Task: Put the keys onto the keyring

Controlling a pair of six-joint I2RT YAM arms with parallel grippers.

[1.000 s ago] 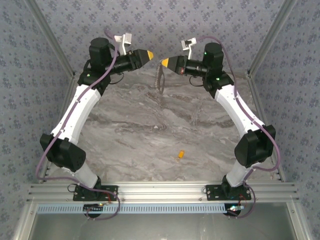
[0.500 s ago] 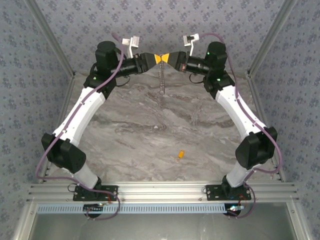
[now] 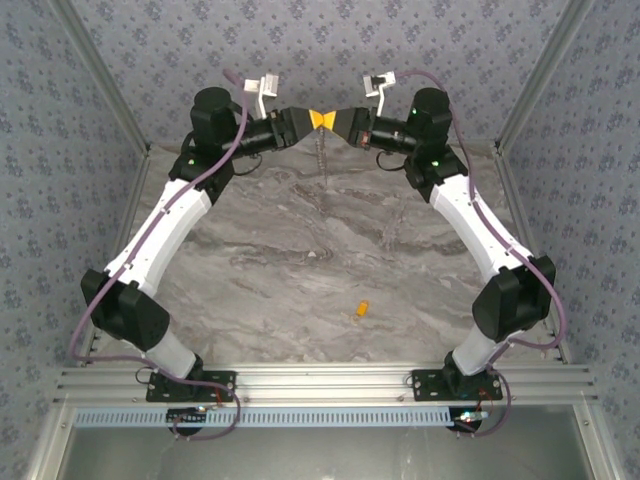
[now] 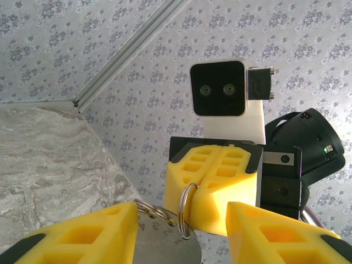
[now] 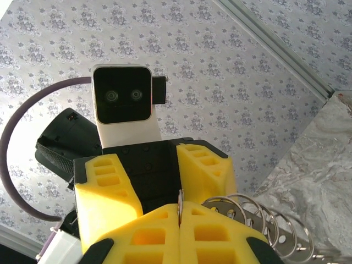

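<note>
Underneath everything, a grey marbled table (image 3: 300, 260), boxed in on the left, far and right sides by patterned wallpaper walls (image 3: 330, 40). Along the near edge, an aluminium rail (image 3: 320, 382) carrying both bases.

Rising from the rail, the left arm (image 3: 165, 225) and right arm (image 3: 480, 225), white-sleeved, curving inward and meeting high over the far middle of the table. Nose to nose there: left gripper (image 3: 314, 118) and right gripper (image 3: 331, 119), yellow tips touching or nearly so in the overhead view.

Right gripper clenched, pads pressed flat together on a wire ring of the keyring (image 3: 322, 155). Seen from the right wrist, that ring pinched in the seam, more linked rings trailing off to the right. Seen from above, the rest hanging straight down as a thin chain, clear of the table.

Left gripper released, its fingers (image 4: 88, 236) spread to either side of the right gripper's closed tip. Between them, low in the left wrist view, a flat grey metal disc (image 4: 165, 245) joined to the rings; contact with the pads not discernible.

Smallest: the yellow-orange key (image 3: 361, 310), lying alone on the table, near side, right of centre, well apart from both grippers.
</note>
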